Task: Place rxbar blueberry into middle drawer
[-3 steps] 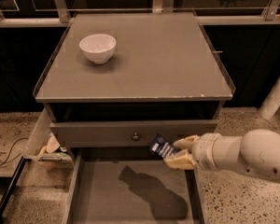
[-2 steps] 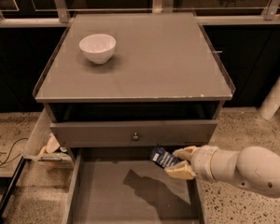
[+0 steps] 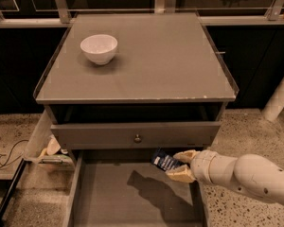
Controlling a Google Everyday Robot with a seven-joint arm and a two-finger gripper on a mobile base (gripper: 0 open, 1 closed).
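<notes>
Lowered slightly since the earlier view, the gripper [image 3: 176, 166] clamps the snack bar [image 3: 164, 161] above the open middle drawer [image 3: 100, 200], positioned for release inside.

One arm in view. Its smooth white rounded forearm [image 3: 258, 178] enters from the frame edge at 4 o'clock and runs toward 9-10 o'clock, near level, the tip end slightly higher. A white wrist cuff [image 3: 206, 167] is at its end. The tan two-finger gripper [image 3: 176, 166] sits at about 5 o'clock from view centre, pointing to 9 o'clock. The fingers are stacked: upper finger [image 3: 185, 155] at 12, lower finger [image 3: 180, 176] at 6. The jaws are pinched on the right end of a small flat dark navy-blue snack bar [image 3: 164, 161], which sticks out toward 10 o'clock, tilted.
</notes>
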